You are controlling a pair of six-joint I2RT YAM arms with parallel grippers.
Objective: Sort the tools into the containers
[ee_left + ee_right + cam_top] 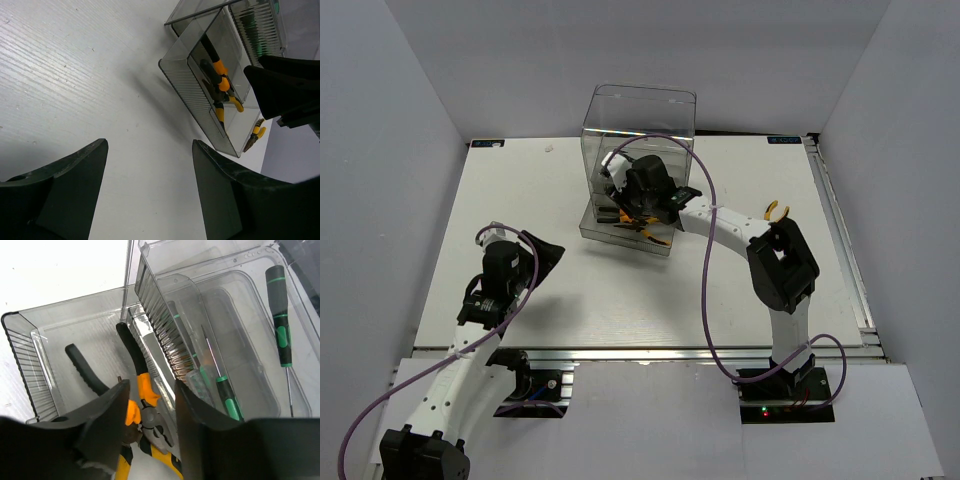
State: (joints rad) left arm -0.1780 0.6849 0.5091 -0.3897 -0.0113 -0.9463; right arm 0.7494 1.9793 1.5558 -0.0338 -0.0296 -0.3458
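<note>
The right gripper (150,390) hung over the pulled-out lower drawer (20,355) of the clear cabinet (640,115), jaws parted and clamping nothing. The orange-handled pliers (131,349) lay in that drawer beneath them. Green-and-black screwdrivers (277,305) lay in the upper drawer (240,285). The left gripper (150,145) hovered over the table (620,290), well apart from the cabinet, jaws wide and empty.

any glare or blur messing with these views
Top external: even light, soft shadow beside the left arm. Left wrist: end effector fingers dark and soft, drawer sharp. Right wrist: table blown out white, pliers and screwdriver crisp.
</note>
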